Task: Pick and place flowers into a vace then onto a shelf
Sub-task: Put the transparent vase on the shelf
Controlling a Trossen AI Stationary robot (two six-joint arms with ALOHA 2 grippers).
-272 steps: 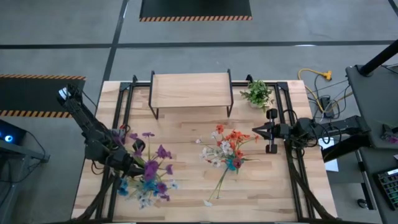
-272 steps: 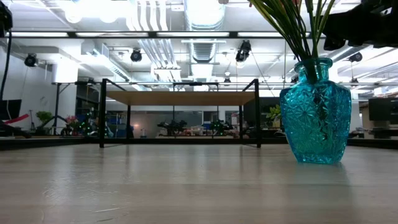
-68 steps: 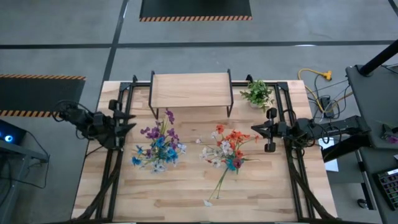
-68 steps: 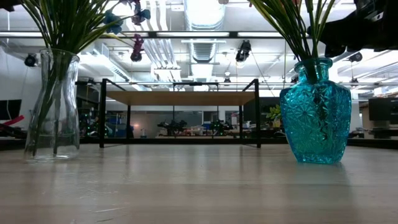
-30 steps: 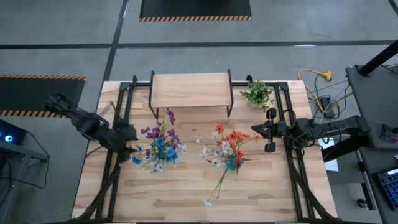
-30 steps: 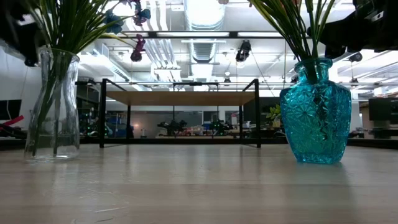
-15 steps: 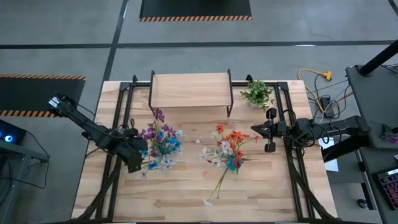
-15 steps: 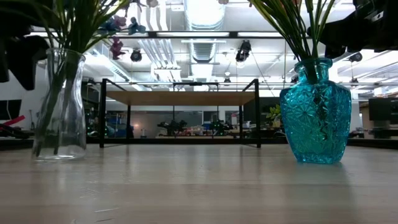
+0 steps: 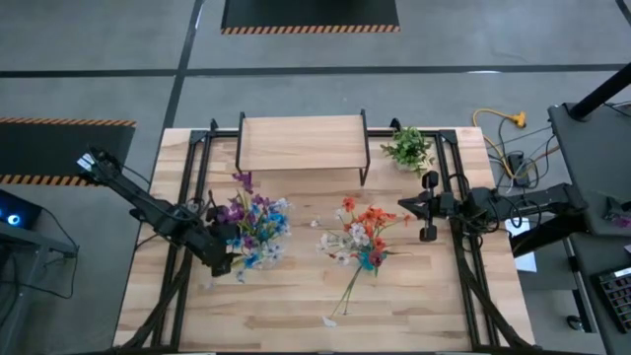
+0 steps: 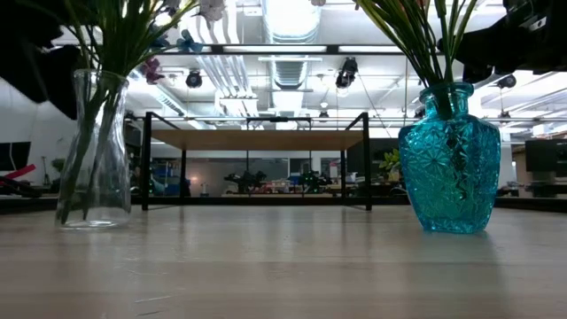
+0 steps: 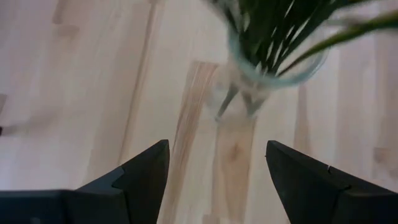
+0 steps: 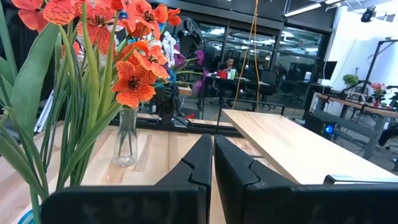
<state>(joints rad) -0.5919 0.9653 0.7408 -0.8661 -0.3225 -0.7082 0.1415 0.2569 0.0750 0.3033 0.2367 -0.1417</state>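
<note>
Counter point(image 9: 296, 306): light wood, filling the middle of the high view.

Shelf point(image 9: 302, 143): low, wood top on black legs, upper centre of the high view; nothing stands on it.

Clear glass vase point(image 10: 91, 155): left side of the low view, upright on the counter, holding blue, purple and white flowers point(image 9: 251, 225).

Blue glass vase point(image 10: 449, 159): right side of the low view, upright, holding orange-red and white flowers point(image 9: 360, 232).

Leafy green plant point(image 9: 408, 148): upper right of the high view, just beside the shelf.

Left gripper point(image 9: 225, 258): left of centre, fingers spread wide, hovering beside the clear vase; nothing gripped.

Right gripper point(image 9: 404, 208): right of centre, near the orange-red blooms, fingers pressed together, empty.
</note>
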